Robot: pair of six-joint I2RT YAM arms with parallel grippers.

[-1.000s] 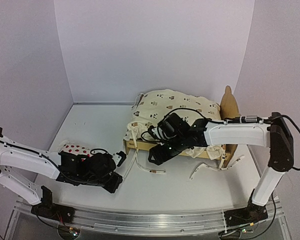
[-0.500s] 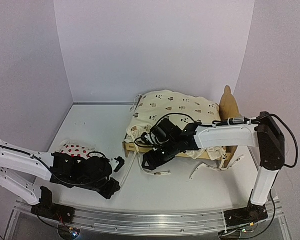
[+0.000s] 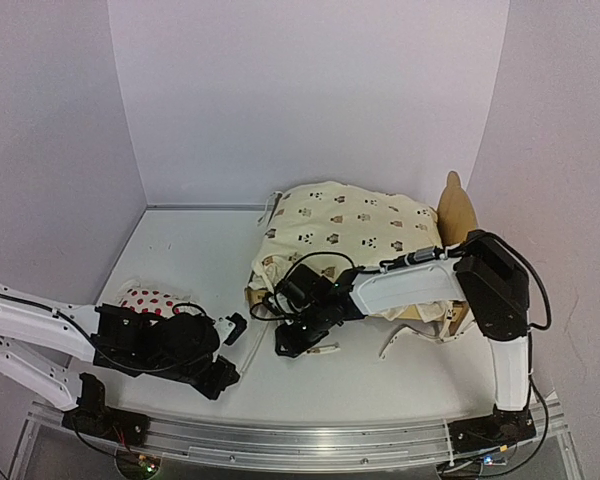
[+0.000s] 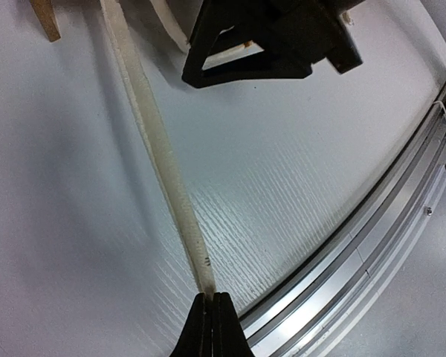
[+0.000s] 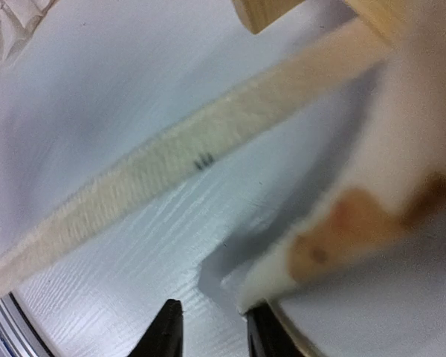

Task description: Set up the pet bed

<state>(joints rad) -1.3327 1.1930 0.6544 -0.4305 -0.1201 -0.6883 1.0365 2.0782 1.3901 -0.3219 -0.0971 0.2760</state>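
The pet bed (image 3: 458,212) stands at the centre right, its pale headboard on the right, and a cream animal-print quilt (image 3: 350,225) covers it. My left gripper (image 3: 223,378) is low over the table near the front rail. In the left wrist view it (image 4: 210,299) is shut on the end of a cream quilt strap (image 4: 160,160) that runs taut toward the bed. My right gripper (image 3: 285,345) is low by the bed's front left corner. In the right wrist view it (image 5: 210,316) is slightly open, and a brown-patched strap end (image 5: 320,253) touches its right finger.
A white red-dotted pillow (image 3: 145,298) lies on the table behind my left arm. More loose straps (image 3: 410,340) lie in front of the bed. A wooden bed leg (image 5: 264,11) is close above my right gripper. The metal rail (image 4: 372,230) runs along the near edge.
My right gripper has come down off the quilt, leftward to the table by the bed's front left corner. My left gripper has drawn back a little toward the near edge, still holding the strap.
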